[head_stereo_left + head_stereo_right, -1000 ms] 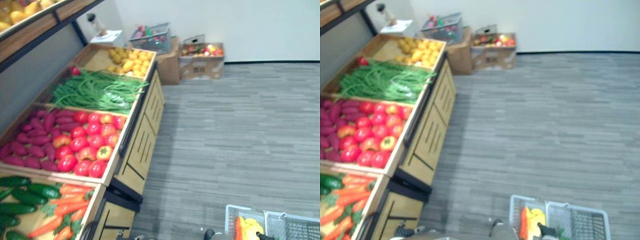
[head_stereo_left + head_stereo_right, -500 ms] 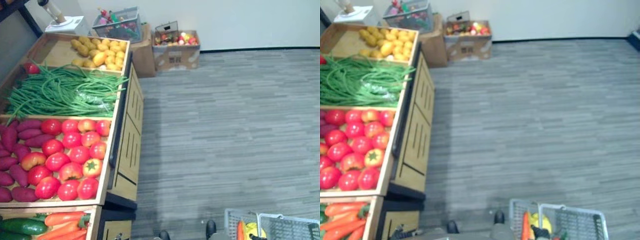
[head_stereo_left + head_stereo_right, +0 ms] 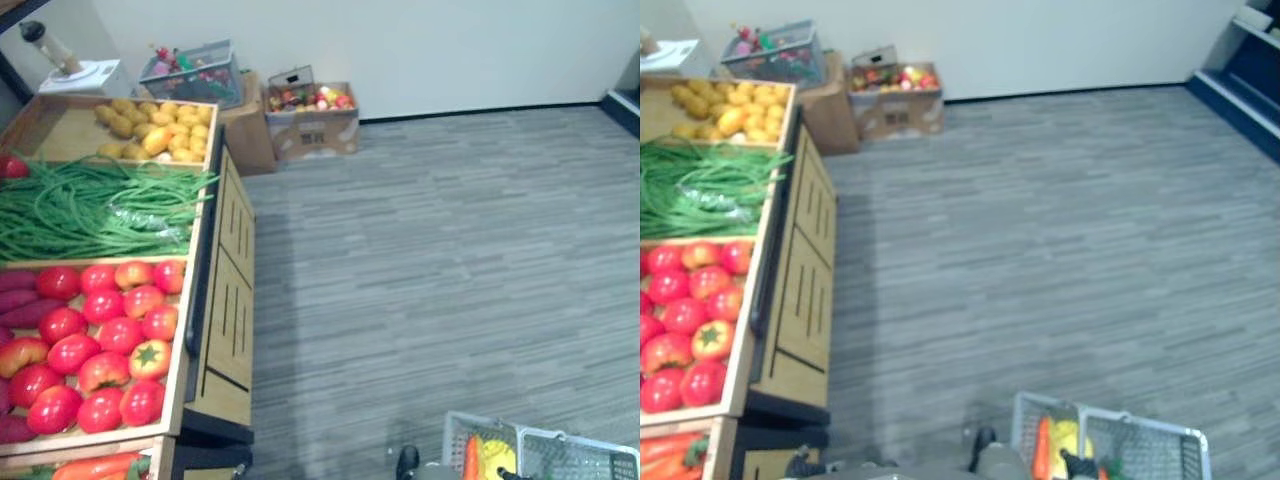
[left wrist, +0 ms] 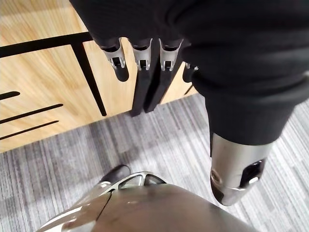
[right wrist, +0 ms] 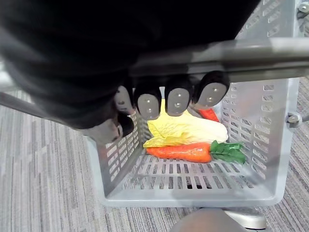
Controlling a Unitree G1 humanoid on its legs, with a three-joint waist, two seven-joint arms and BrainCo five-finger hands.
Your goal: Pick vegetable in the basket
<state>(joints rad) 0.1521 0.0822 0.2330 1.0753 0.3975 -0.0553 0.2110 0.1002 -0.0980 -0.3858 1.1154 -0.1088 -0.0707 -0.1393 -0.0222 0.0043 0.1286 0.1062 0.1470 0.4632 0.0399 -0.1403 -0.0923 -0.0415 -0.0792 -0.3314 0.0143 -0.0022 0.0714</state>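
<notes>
Right wrist view: carrying basket [image 5: 263, 128], right hand [image 5: 147, 104] clamped on handle [image 5: 260, 57], left hand [image 4: 143, 63] slack, straight-fingered. Next, probably: keep turning right, away from the tomatoes [image 3: 100, 335].

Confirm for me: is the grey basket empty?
No, the basket holds a carrot and a pale yellow leafy vegetable lying on its floor.

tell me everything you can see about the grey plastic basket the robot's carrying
The light grey plastic basket is rectangular, with slotted walls and base, upright over the grey striped floor. The right hand is curled round its grey metal handle. On its bottom lie an orange carrot with green leaves and a pale yellow leafy cabbage, touching each other; another orange-red piece shows behind them.
</notes>
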